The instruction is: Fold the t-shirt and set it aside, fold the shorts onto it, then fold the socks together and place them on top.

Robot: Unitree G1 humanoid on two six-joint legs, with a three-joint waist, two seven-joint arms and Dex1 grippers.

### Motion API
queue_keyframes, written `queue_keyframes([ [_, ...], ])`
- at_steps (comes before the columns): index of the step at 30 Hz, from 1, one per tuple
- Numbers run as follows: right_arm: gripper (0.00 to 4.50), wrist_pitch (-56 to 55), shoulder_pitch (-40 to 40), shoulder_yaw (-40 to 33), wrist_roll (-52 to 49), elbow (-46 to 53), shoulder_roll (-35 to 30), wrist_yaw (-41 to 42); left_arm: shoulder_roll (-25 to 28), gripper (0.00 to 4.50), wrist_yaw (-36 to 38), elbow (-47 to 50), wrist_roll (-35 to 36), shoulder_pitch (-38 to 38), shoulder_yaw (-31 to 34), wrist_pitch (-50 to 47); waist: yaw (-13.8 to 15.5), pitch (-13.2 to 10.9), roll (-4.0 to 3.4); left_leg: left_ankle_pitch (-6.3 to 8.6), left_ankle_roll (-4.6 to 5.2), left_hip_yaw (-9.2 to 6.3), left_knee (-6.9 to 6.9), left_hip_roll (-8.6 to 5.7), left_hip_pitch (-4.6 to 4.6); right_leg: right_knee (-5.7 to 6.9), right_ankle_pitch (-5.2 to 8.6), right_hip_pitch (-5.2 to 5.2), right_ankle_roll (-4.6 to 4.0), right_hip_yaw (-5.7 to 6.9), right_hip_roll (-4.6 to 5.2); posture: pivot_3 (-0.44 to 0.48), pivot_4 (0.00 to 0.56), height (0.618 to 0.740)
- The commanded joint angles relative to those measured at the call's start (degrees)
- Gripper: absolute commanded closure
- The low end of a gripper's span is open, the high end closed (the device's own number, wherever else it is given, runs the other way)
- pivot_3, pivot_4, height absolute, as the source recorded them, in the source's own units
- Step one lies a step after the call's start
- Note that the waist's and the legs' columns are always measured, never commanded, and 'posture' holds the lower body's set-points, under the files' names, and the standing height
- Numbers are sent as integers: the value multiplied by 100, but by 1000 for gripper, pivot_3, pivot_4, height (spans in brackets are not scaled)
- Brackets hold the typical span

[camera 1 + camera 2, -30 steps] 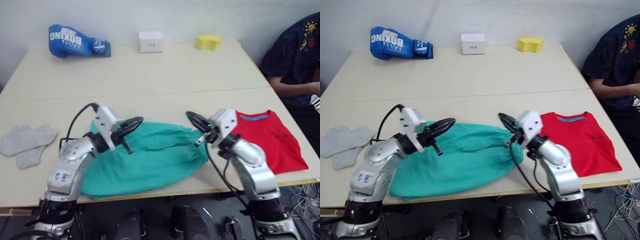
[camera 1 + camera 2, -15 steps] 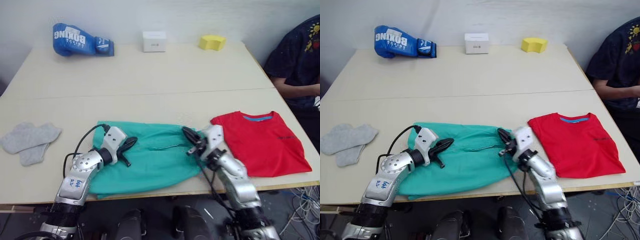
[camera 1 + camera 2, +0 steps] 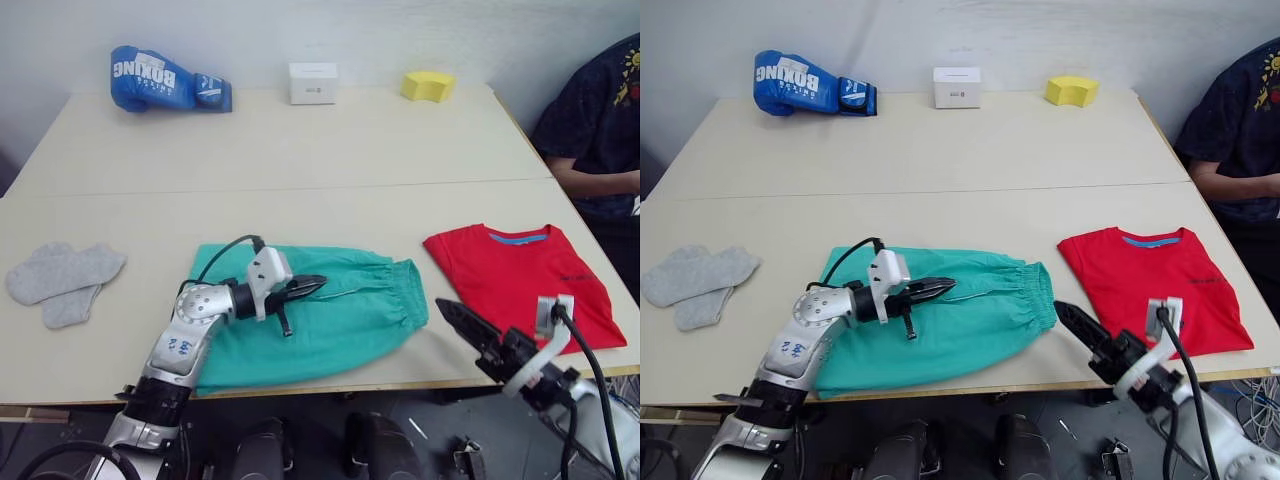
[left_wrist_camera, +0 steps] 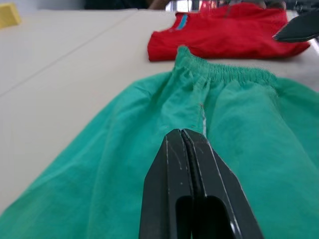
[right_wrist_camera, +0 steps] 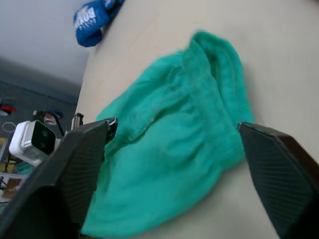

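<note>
pale table (image 3: pixel 300 150), plain wall (image 3: pixel 350 30), perhaps white

White "BOXING" lettering on the blue boxing glove (image 3: pixel 165 80), no other text legible

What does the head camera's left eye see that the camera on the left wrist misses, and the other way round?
The left eye view alone takes in the whole table: the grey socks, a blue boxing glove, a white box and a seated person. It also shows the right gripper whole, open, at the table's near edge. The left wrist view alone looks straight along the left gripper, whose fingers are pressed shut just above the cloth. Both show the teal shorts, the folded red t-shirt beside their waistband, and a yellow block.
</note>
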State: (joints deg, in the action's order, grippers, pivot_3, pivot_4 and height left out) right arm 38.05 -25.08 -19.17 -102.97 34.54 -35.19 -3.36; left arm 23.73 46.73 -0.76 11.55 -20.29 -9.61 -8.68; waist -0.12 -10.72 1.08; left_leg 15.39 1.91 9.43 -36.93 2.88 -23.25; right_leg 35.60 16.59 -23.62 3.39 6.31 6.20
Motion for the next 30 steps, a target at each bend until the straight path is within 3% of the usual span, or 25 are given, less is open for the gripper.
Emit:
queue_keyframes([
  [1, 22, -18, -34, 318, -269, 73, 129, -397, 32, 4500, -34, -176, -219, -76, -79, 58, -15, 0, 0, 1, 2, 1, 0, 0, -1, -1, -1, -1, 2, -2, 0, 0, 150, 740],
  [9, 22, 107, 801, 1283, 150, -727, 531, -1052, -2, 4500, 99, -224, -314, -8, -178, 8, -10, 2, 3, 8, 13, 1, 1, 0, -8, -17, -3, -1, 5, -4, 3, 0, 150, 740],
  [15, 22, 137, 1836, 1949, 668, -1454, 1443, -1384, -51, 4500, 11, -211, -347, 4, -196, -90, -142, 17, 28, 7, 11, 0, 0, 12, 1, -16, -4, 5, 0, -4, -4, 0, 150, 740],
  [20, 22, 300, 2236, 2114, 970, -1978, 2033, -1334, -13, 4500, 5, -17, -325, 118, -187, -256, -191, 18, 28, 8, -2, -1, 9, 24, 4, -13, -1, 1, -8, -6, -18, 0, 150, 740],
  [23, 635, 284, 2382, 2038, 1040, -2122, 2328, -1213, 41, 4500, 27, 76, -279, 160, -121, -349, -191, 23, 36, 11, -15, 0, 8, 36, 7, -7, 2, 1, -13, -6, -33, 0, 150, 740],
  [30, 3087, -734, 2704, 1967, 3539, -1969, 2361, -22, 132, 4500, 9, 219, -253, 214, -20, -342, -185, 22, 33, 9, -42, 2, 4, 66, 8, -5, 1, -5, -36, -7, -66, 0, 150, 740],
])
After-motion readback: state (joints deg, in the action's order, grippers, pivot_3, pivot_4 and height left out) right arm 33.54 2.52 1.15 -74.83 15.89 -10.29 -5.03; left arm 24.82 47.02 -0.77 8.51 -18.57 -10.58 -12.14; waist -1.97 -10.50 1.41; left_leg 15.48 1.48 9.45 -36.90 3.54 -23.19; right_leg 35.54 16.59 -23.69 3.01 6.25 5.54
